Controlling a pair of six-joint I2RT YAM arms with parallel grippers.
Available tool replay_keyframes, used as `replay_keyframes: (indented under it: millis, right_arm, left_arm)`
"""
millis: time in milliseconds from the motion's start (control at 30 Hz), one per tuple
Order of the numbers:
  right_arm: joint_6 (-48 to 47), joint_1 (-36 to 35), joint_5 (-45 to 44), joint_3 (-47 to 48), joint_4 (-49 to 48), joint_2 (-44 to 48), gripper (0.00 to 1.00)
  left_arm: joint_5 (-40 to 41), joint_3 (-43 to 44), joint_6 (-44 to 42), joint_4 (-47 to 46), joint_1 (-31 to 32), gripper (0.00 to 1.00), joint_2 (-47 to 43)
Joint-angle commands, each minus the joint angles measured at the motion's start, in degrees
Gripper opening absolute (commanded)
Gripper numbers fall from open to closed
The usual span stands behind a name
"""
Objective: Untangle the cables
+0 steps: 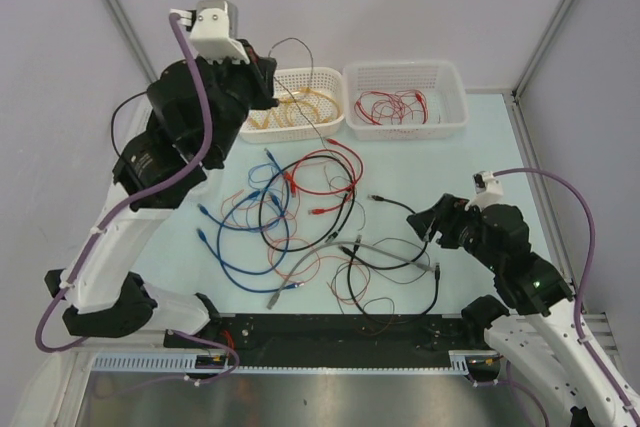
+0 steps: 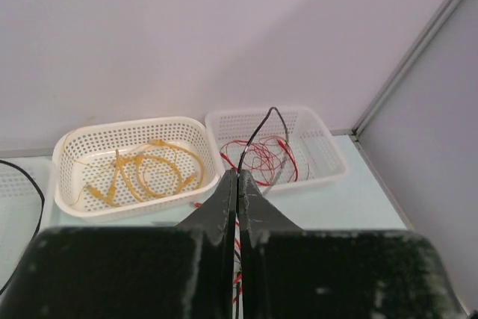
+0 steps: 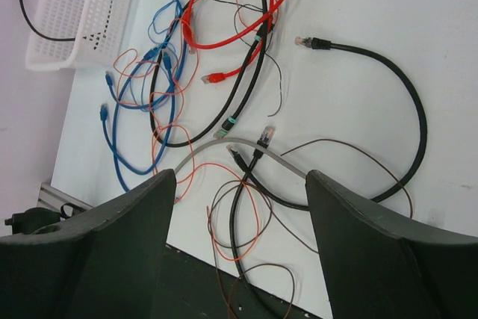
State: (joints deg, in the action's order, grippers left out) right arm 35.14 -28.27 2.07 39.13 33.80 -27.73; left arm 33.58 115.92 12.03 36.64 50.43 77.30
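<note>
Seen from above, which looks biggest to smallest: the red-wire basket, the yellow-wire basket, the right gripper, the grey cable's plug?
1. Red-wire basket, yellow-wire basket: alike; the yellow one partly behind the left arm.
2. Right gripper.
3. Grey cable's plug.

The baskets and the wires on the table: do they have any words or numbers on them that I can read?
No words or numbers can be read in any view.
Left basket and right basket: plain white, no print shows.
Cables: no lettering shows on their jackets.
Plugs: too small to show any marking.
</note>
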Motion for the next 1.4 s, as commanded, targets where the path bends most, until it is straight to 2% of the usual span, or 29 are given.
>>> replay_keyframes:
  millis: [0, 100, 167, 400, 567, 600, 667, 700, 733, 800, 1167, 1367]
  right_arm:
    - [0.1, 0.1, 2.3, 2.3, -5.3, -1.6, 0.76]
    - [0.5, 0.1, 3.9, 2.3, -8.3, -3.8, 0.76]
    - [0.9, 0.0, 4.9, 2.3, -10.7, -5.1, 0.77]
    - [0.4, -2.8, 5.2, 2.4, -19.4, -10.1, 0.80]
    - [-4.2, -8.9, -2.1, 5.6, -27.3, -15.2, 0.85]
    - [-5.9, -12.0, -6.4, 5.9, -28.3, -17.3, 0.86]
    - [-12.3, -16.0, -11.0, 6.1, -33.2, -18.7, 0.90]
    - [-14.5, -19.9, -16.1, 6.1, -35.7, -20.2, 0.91]
    - [-18.7, -21.3, -17.9, 6.1, -39.7, -21.6, 0.92]
    - [-21.3, -23.7, -21.2, 6.4, -43.1, -24.5, 0.93]
    - [-28.5, -23.8, -23.7, 11.3, -55.7, -37.8, 0.91]
    - [-27.5, -21.6, -21.9, 14.0, -58.6, -45.3, 0.86]
  left_arm:
    - [0.5, 9.3, -2.9, 0.1, -1.0, 0.00, 1.1]
    - [-1.1, 18.1, -3.2, 0.5, -1.0, 0.00, 4.3]
    - [-2.4, 20.7, -3.0, -0.8, -1.0, 0.00, 4.9]
    - [-12.0, 16.8, 2.5, -10.4, -1.0, 0.00, 2.5]
    - [-17.2, 14.5, 5.6, -10.1, -1.0, 0.00, 1.9]
    - [-17.7, 14.0, 6.2, -9.8, -1.0, 0.00, 1.8]
    - [-18.2, 14.0, 6.8, -9.0, -1.0, 0.00, 1.9]
    - [-18.6, 13.9, 7.3, -8.3, -1.0, 0.00, 2.0]
    - [-18.9, 13.7, 7.6, -8.2, -1.0, 0.00, 1.8]
    - [-19.7, 12.4, 8.4, -8.1, -1.0, 0.00, 1.4]
    - [-21.9, 5.0, 11.1, -9.3, -1.0, 0.00, -2.2]
    - [-22.0, 2.7, 11.5, -9.5, -1.0, 0.00, -4.0]
